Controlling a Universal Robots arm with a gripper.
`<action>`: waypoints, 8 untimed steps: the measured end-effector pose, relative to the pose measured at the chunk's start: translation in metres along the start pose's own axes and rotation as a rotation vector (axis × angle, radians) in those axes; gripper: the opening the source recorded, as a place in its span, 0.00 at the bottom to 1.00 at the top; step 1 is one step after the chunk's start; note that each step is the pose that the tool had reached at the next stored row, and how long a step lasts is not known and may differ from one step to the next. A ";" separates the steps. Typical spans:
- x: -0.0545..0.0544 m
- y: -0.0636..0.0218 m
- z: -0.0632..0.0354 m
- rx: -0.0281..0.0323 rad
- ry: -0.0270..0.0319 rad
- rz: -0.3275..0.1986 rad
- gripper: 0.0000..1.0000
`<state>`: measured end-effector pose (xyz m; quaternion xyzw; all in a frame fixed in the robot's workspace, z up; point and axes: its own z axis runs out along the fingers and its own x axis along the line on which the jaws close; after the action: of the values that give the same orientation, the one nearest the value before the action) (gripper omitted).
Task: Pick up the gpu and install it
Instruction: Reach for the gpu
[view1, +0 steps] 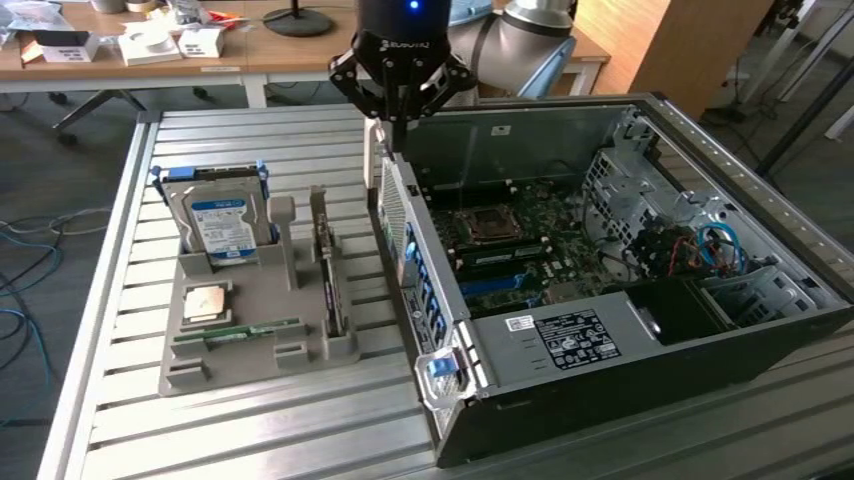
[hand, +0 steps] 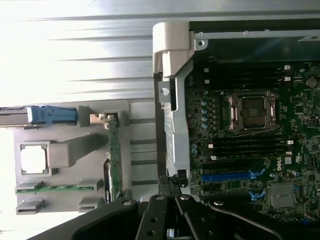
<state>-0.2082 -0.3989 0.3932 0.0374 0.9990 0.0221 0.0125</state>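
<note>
The gpu (view1: 324, 262) stands on edge in a gray tray (view1: 187, 375) slot, top exposed for grasping, while the closed pincer (view1: 395, 122) hangs above the computer case (view1: 400, 215).

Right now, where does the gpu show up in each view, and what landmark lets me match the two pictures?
Exterior view: the gpu stands on edge in the grey holder, between the hard drive and the computer case, toward the exterior view's left.
Wrist view: the gpu is the thin strip in the same holder, on its side nearest the case.
Shared landmark: the square processor socket inside the case.
</note>
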 end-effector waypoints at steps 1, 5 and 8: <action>0.002 -0.0001 -0.0001 0.0000 0.0000 0.000 0.11; 0.009 -0.0006 -0.0003 0.0001 0.0000 0.000 0.11; 0.015 -0.0011 -0.0004 0.0001 0.0000 0.000 0.11</action>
<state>-0.2229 -0.3988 0.3933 0.0374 0.9990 0.0221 0.0125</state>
